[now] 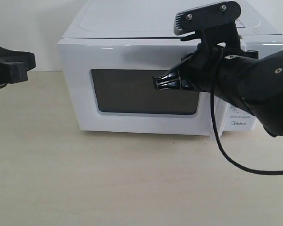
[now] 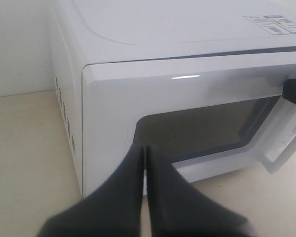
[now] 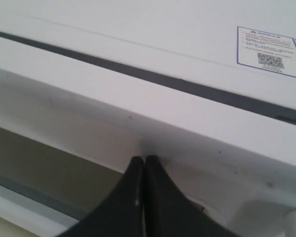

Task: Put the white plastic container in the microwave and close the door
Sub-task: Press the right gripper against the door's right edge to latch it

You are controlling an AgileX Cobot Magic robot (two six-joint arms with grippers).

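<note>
The white microwave (image 1: 113,28) stands at the back of the table with its door (image 1: 80,99) slightly ajar, dark window (image 1: 132,92) facing me. My right gripper (image 1: 156,83) is shut, its tips (image 3: 144,159) against the door's upper frame above the window. The vertical white bar handle (image 2: 286,143) shows beside the window; in the exterior view the right arm mostly hides it. My left gripper (image 1: 32,61) hangs shut and empty off the microwave's left side, fingers (image 2: 133,163) pointing at the door's left side. The white plastic container is out of view.
A black cable (image 1: 233,160) loops from the right arm down over the beige table (image 1: 132,179) in front of the microwave. A printed sticker (image 3: 269,52) lies on the microwave's top. A pale wall stands behind.
</note>
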